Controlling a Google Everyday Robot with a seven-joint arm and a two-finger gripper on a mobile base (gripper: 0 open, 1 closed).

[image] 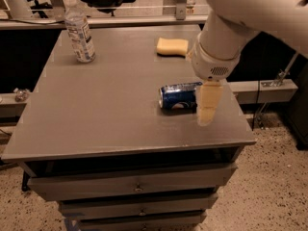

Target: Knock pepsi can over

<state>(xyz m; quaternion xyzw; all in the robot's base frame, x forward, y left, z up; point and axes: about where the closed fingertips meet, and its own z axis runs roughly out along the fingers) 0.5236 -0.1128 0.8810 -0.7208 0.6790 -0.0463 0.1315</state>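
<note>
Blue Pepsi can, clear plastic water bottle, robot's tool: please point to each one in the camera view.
Blue aluminium Pepsi can (177,96): camera view, middle of its side, lying down.
Clear plastic water bottle (80,32): camera view, its label.
Cream tool (208,113): camera view, lower end, beside the can.

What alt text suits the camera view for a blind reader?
A blue Pepsi can lies on its side on a grey table, the robot's hand right beside it toward the table's right edge. A water bottle stands at the back left; a yellow sponge lies behind the can.
</note>
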